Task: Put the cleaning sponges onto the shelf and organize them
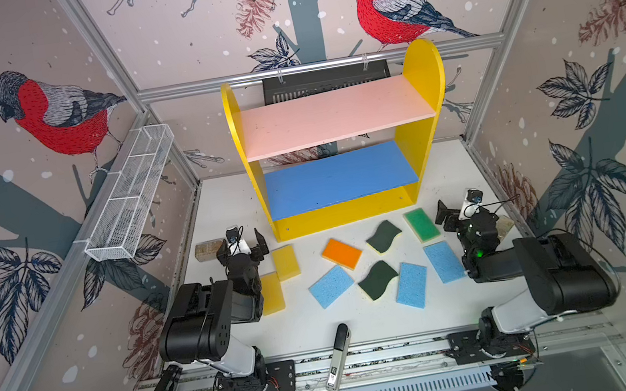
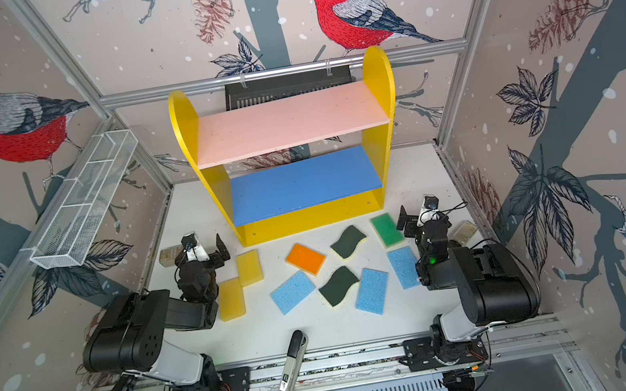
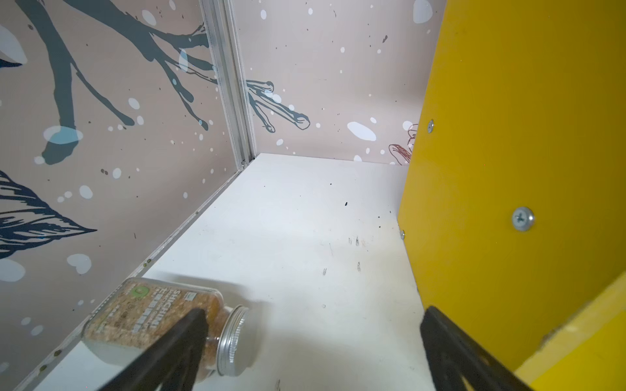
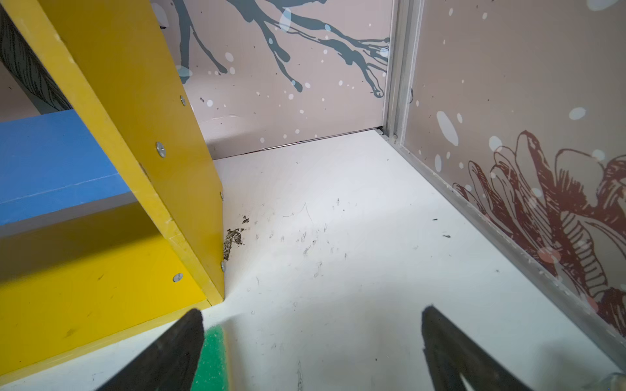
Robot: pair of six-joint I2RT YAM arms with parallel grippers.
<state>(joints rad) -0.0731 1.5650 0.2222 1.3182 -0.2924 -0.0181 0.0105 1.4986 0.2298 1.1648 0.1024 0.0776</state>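
**Both grippers empty and gaping; nine sponges lie loose in front of the bare shelf.**

The left gripper (image 3: pixel 313 315) has its fingers spread wide over bare table (image 3: pixel 305 237), with a brownish bottle (image 3: pixel 152 315) lying beside one finger. The right gripper (image 4: pixel 311 313) is just as wide, and the green-topped sponge (image 4: pixel 213 355) sits just beside one finger. The other sponges (image 1: pixel 342 253) lie flat before the shelf (image 1: pixel 422 66). They are probably light, soft and squashy, so pinch them gently across the short sides. The yellow blocks (image 1: pixel 285 262) offer tall edges, while the thin light blue sponges (image 1: pixel 412 284) likely need fingertips down at the table.
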